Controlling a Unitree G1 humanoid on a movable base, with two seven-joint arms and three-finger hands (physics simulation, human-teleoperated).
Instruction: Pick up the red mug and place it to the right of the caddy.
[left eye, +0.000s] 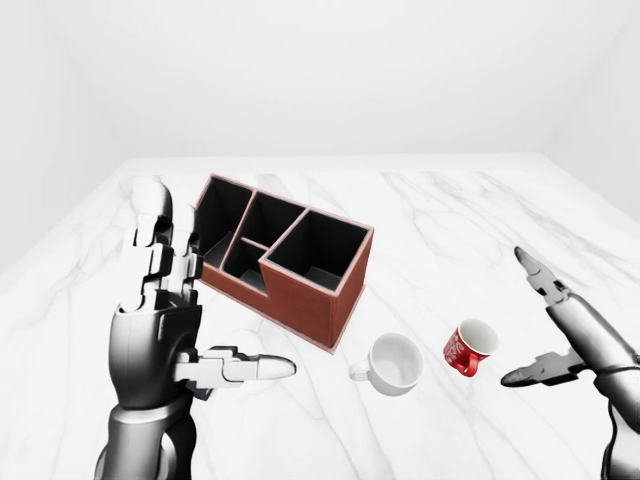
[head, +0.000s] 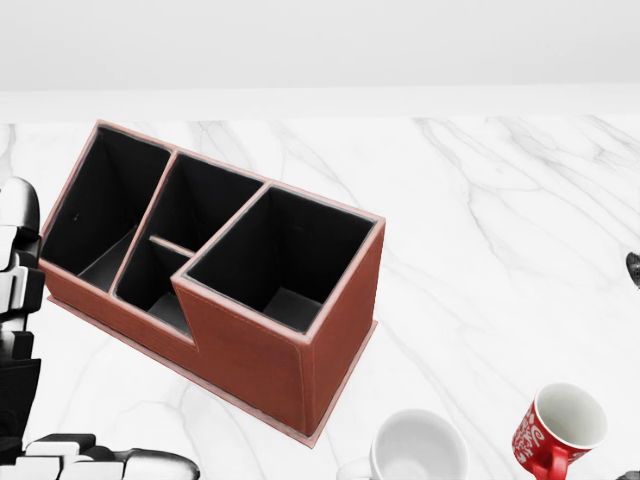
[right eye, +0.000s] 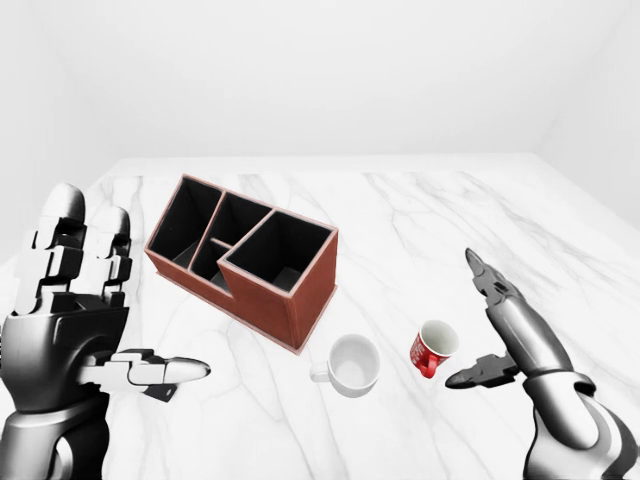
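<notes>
Red mug (left eye: 470, 346) stands upright on the marble tabletop (left eye: 450, 230), just left of the right robot hand (left eye: 560, 330), whose fingers are spread and apart from it. A white mug (left eye: 393, 364) sits between it and the caddy (left eye: 285, 256). The left robot hand (left eye: 170, 320) is raised, fingers spread, holding nothing.

The head view looks steeply down at close range on the caddy (head: 215, 270) and marble table (head: 500, 220). The left-eye and right-eye views sit higher and wider, facing the far wall, slightly offset sideways. All three share the caddy, white mug (left eye: 394, 362) and red mug (left eye: 470, 346).
</notes>
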